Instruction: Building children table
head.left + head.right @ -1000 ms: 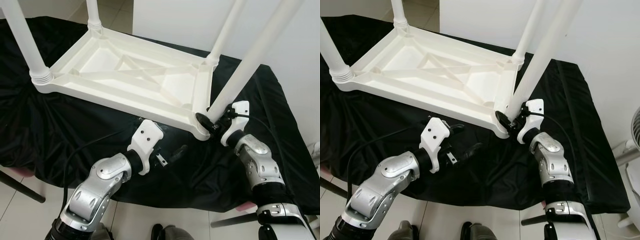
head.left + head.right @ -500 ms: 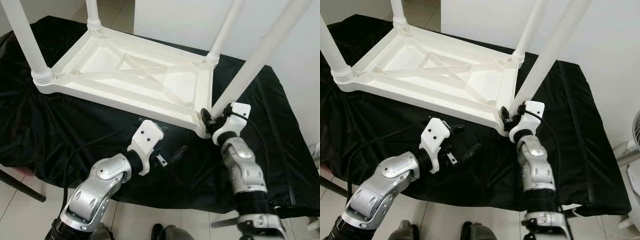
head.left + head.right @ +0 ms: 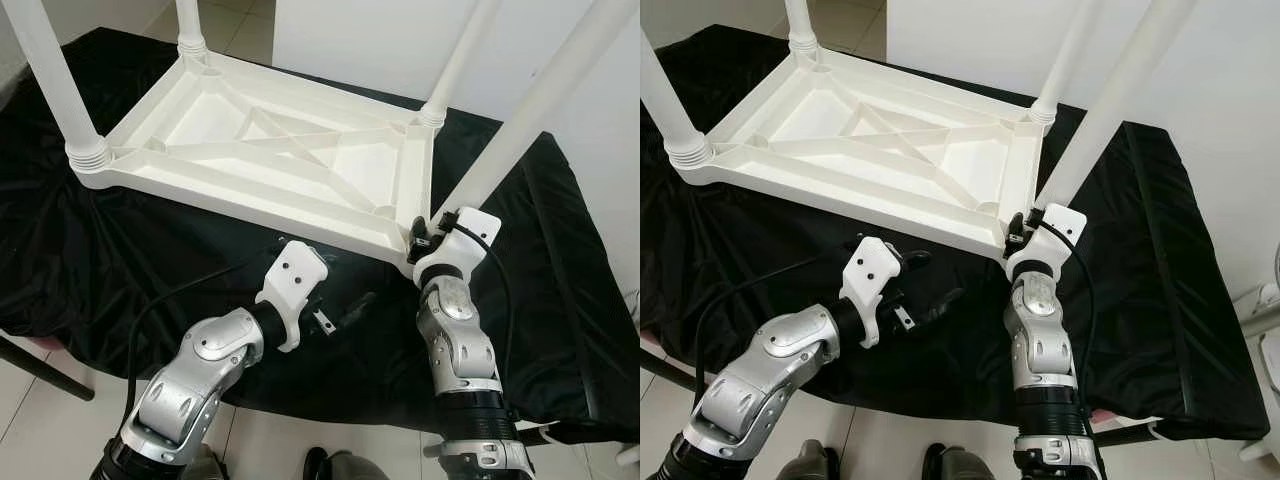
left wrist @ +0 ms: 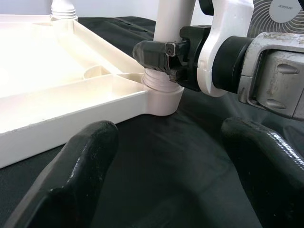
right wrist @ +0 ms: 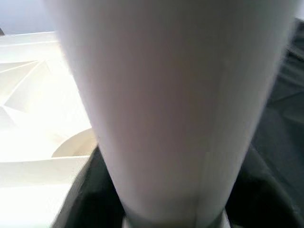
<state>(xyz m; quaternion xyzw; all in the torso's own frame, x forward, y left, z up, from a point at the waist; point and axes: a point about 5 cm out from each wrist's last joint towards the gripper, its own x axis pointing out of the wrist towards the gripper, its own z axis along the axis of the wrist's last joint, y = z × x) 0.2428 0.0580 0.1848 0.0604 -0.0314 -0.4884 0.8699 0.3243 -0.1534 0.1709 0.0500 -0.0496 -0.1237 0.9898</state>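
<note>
Children's table (image 3: 270, 165) lies upside down on black cloth (image 3: 120, 260) over the desk, legs pointing up. Right gripper (image 3: 425, 240) reaches up from below, forearm nearly vertical, jaws clamped around the base of the near-right leg (image 3: 520, 125) at its corner socket. Left gripper (image 3: 335, 312) hovers low over the cloth just short of the table's near edge, elbow bent, jaws spread apart and holding nothing.

A black cloth (image 3: 80, 250) drapes the counter, pale floor tiles (image 3: 35, 400) lie below, and what may be a fan (image 4: 278, 14) stands beside a white wall (image 3: 360, 40).
</note>
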